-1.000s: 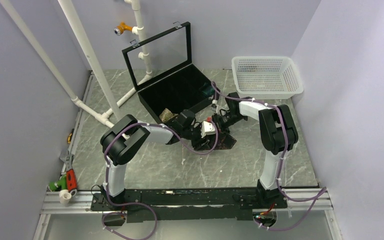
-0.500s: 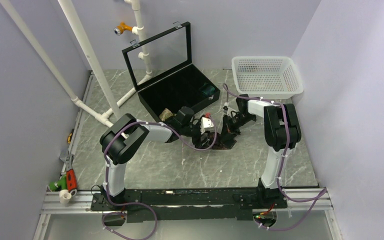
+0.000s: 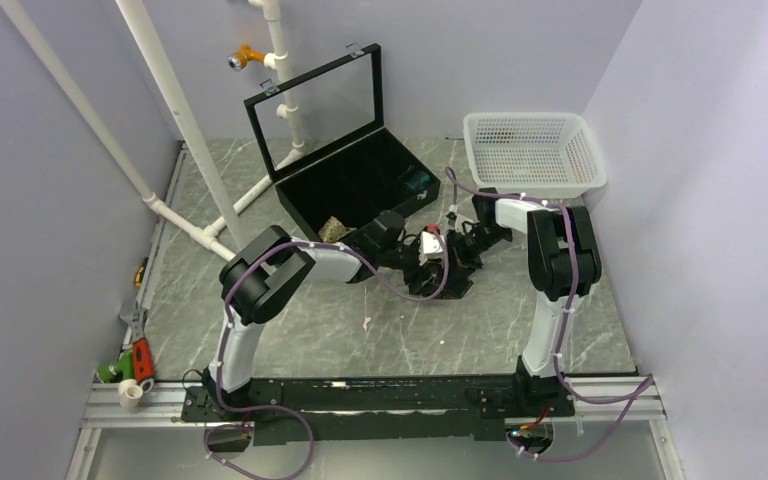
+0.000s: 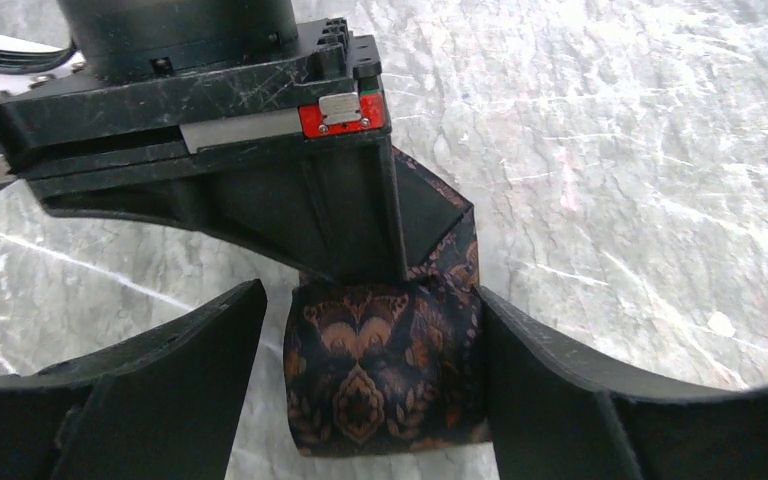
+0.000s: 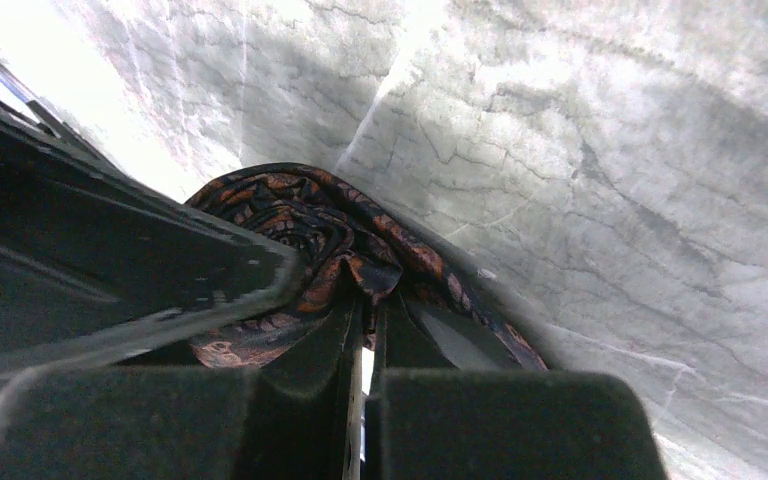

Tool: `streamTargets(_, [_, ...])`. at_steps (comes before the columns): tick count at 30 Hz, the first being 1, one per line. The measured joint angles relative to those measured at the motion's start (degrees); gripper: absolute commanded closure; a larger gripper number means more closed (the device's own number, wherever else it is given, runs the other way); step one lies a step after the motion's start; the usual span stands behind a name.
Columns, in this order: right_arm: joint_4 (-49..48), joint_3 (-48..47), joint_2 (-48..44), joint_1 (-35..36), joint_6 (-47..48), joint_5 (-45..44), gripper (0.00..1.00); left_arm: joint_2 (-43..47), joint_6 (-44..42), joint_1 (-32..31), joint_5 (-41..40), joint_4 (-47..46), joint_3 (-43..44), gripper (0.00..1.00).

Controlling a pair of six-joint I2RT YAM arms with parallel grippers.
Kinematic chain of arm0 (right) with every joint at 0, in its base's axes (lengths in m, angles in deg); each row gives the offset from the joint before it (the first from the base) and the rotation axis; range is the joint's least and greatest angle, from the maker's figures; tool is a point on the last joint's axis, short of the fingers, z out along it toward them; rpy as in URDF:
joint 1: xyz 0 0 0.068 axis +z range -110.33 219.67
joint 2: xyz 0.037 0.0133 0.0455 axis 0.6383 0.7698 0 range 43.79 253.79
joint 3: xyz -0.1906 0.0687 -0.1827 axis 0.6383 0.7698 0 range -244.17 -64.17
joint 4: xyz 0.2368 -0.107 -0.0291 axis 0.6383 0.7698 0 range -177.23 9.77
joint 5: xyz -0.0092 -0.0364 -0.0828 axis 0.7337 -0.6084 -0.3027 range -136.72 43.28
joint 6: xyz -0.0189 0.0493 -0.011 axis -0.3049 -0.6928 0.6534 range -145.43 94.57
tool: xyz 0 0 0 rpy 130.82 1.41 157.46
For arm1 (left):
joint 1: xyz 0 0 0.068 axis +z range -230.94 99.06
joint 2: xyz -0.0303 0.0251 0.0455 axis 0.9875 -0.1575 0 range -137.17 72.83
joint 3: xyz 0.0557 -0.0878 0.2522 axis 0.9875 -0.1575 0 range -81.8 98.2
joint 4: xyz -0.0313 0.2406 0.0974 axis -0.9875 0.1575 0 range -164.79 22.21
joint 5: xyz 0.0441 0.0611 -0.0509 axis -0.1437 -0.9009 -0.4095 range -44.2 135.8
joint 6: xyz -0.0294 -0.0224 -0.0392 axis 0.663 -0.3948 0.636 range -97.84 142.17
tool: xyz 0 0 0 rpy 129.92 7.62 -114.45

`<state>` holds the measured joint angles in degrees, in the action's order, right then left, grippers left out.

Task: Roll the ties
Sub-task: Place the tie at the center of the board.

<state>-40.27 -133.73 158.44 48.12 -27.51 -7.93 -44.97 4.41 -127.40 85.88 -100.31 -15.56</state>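
The dark brown-maroon tie (image 4: 380, 375) is a short patterned roll on the marble table, and it also shows in the top view (image 3: 453, 286). My left gripper (image 4: 372, 295) is open and straddles the roll; its right finger touches the cloth, and its left finger stands a little off. My right gripper (image 5: 365, 300) is shut on a fold of this tie (image 5: 305, 215) at the roll's core. Its body (image 4: 260, 170) fills the left wrist view above the roll. The tan speckled tie (image 3: 336, 229) and the teal tie (image 3: 418, 180) lie rolled in the black case.
The black case (image 3: 295, 200) stands open behind the grippers with its glass lid upright. A white basket (image 3: 535, 150) is at the back right. White pipes (image 3: 190, 130) cross the back left. Hand tools (image 3: 135, 360) lie at the left edge.
My left gripper has moved right and opened wider around the roll. My right arm swung to the right a second ago and has since held still on the tie.
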Motion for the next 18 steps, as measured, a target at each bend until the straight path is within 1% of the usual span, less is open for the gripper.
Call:
streamTargets(2, [-0.04,0.02,0.00,0.09,0.52,0.02,1.00,-1.31,0.94,-0.26,-0.46,0.26,1.16,0.43])
streamTargets(3, [-0.09,0.02,-0.02,0.15,0.87,0.02,1.00,-2.16,1.55,-0.44,-0.74,0.94,1.92,0.49])
streamTargets(4, [-0.20,0.02,-0.11,0.22,1.25,0.02,1.00,-2.56,2.21,-0.57,-0.92,1.42,2.16,0.52])
streamTargets(7, [-0.24,0.02,-0.46,0.52,2.23,-0.26,1.00,-2.45,2.45,-0.96,-2.23,2.16,1.84,0.56])
streamTargets(8, [-0.24,0.00,-0.59,0.68,2.62,-0.33,0.95,-2.01,2.23,-0.98,-2.54,1.66,1.05,0.58])
streamTargets(12, [0.87,-1.36,-0.72,1.90,4.98,-0.50,0.67,0.57,0.17,-1.01,-4.26,0.66,-2.78,0.62])
streamTargets(14, [2.08,-2.82,-0.74,1.81,6.10,-0.92,0.58,1.88,-0.98,-0.90,-5.09,1.14,-4.39,0.62])
streamTargets(18, [3.63,-5.33,-2.32,-0.87,7.82,1.25,0.46,2.60,-2.56,-0.79,-5.53,1.88,-5.14,0.60])
